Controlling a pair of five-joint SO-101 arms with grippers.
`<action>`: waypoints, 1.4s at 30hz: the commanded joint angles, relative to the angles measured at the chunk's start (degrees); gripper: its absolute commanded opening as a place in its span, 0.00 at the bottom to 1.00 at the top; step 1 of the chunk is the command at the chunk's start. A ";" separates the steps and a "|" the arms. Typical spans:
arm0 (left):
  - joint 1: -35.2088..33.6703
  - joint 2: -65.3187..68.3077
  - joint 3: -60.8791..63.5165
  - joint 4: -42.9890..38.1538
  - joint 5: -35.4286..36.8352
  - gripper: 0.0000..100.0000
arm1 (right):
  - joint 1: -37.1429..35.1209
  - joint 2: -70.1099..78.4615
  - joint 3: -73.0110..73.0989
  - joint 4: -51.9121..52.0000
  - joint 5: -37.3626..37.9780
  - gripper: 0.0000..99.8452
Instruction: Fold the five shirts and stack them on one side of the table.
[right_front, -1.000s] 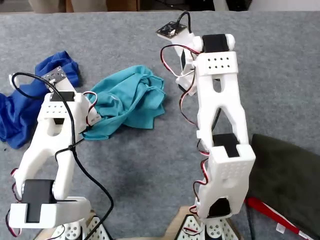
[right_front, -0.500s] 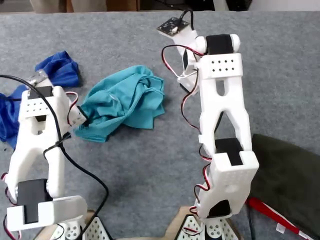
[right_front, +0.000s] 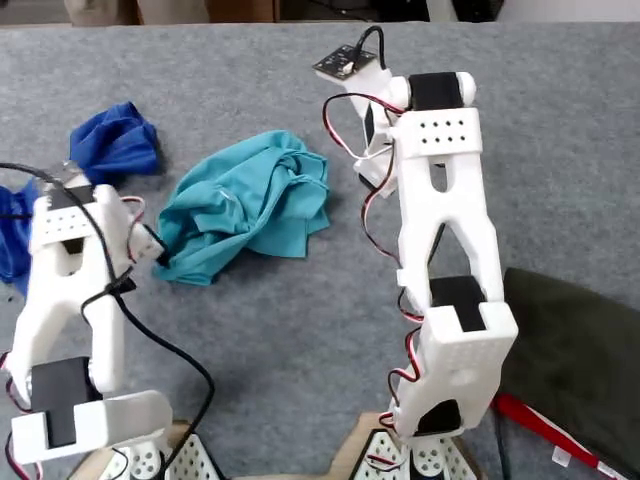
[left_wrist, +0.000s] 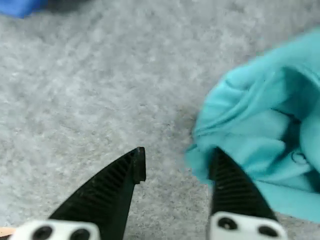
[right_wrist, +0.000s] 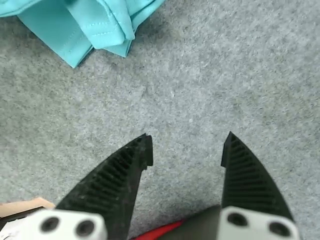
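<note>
**High view.** The teal shirt lies crumpled in a heap near the middle of the grey table. A blue shirt is bunched up near it, toward the table's left edge. A dark garment lies fairly flat at the right edge, with a red item just beside it (whether this garment is folded cannot be told). The left arm ends at the near corner of the teal heap. The right arm stands over bare table beside the heap's opposite side.

**Left wrist view.** The left gripper hangs low over the table with its jaws apart and nothing between them. One fingertip sits at the teal shirt's hem and the other is over bare felt. A corner of the blue shirt shows farther off.

**Right wrist view.** The right gripper has its jaws apart and is empty, over bare felt. A folded-over edge of the teal shirt lies near it but not touching.

**Progress.** No tidy fold and no stack can be made out, so the task appears to be at an early stage. The teal shirt probably has to be spread flat before it can be folded, and the blue one likewise.
</note>
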 joint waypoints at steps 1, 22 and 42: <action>2.37 -0.22 0.18 -1.85 0.79 0.16 | 0.92 -4.26 -0.22 -0.18 0.44 0.23; 2.64 7.43 -0.09 -4.31 4.22 0.19 | 0.92 -4.26 -0.13 -0.26 0.53 0.23; 10.29 7.60 -1.58 -5.27 4.04 0.02 | 2.33 -4.00 -0.13 -1.41 0.53 0.23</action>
